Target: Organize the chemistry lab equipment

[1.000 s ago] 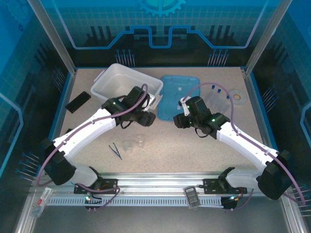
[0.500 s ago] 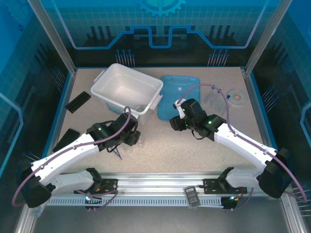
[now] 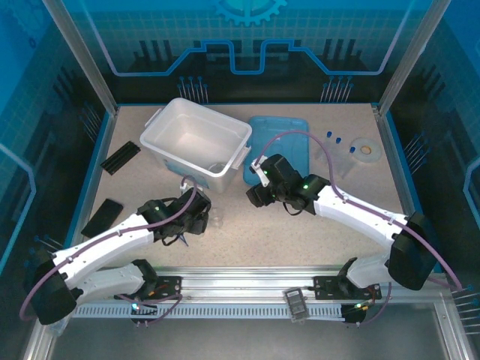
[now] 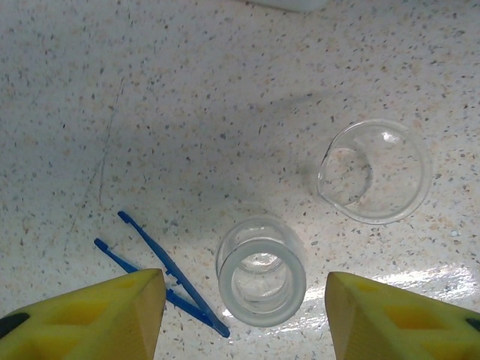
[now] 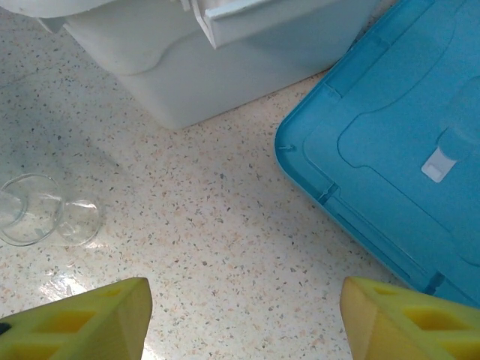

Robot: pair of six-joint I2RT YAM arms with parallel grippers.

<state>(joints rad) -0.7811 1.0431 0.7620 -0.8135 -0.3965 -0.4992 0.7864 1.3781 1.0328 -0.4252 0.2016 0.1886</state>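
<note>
Beaker (image 4: 261, 271) between spread left gripper (image 4: 244, 279) jaws, untouched.

Likely robot lab; aluminium frame (image 3: 247, 276), beakers (image 4: 261, 274)

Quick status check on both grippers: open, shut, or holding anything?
Left gripper: open, holding nothing, with the small beaker just ahead between its fingers.
Right gripper: open, holding nothing.

No readable txt, labels, brands or nos. on white bin (image 3: 195, 139), blue lid (image 3: 285, 124) or beakers (image 4: 261, 271).
</note>
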